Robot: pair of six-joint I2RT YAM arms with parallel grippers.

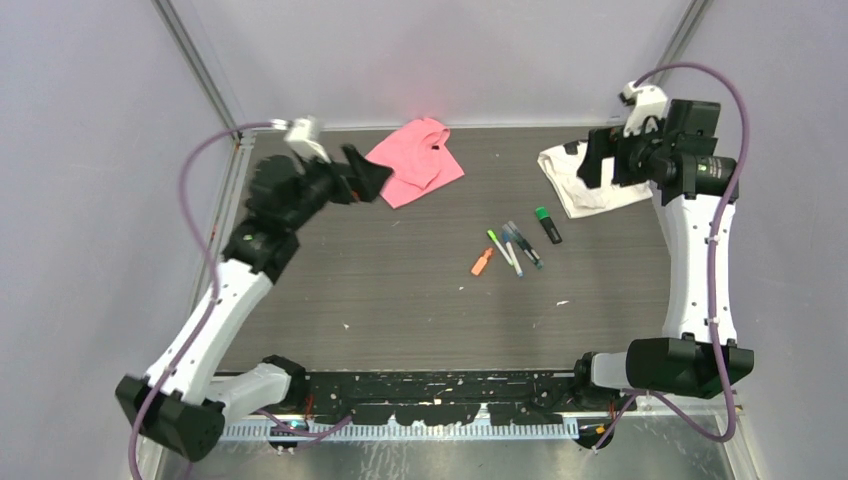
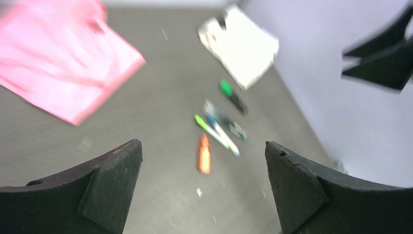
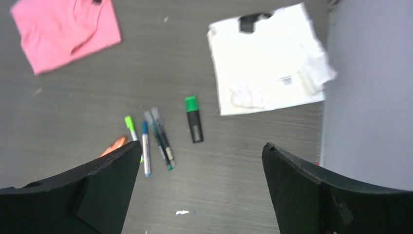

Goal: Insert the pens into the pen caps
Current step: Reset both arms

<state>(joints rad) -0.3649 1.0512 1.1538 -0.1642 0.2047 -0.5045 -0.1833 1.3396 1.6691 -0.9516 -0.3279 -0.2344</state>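
Over the dark grey table [image 1: 350,290], the left hand [image 2: 203,144] and right hand [image 3: 202,144] are hovering wide open, gripping nothing.
At mid-table an orange marker [image 1: 482,262], slim white and dark pens [image 1: 512,250] and a stubby black green-capped highlighter [image 1: 547,225] are lying clustered, with a pink cloth [image 1: 415,160] and a white cloth [image 1: 585,185] beyond.

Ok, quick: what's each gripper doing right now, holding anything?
Left gripper: open, holding nothing.
Right gripper: open, holding nothing.
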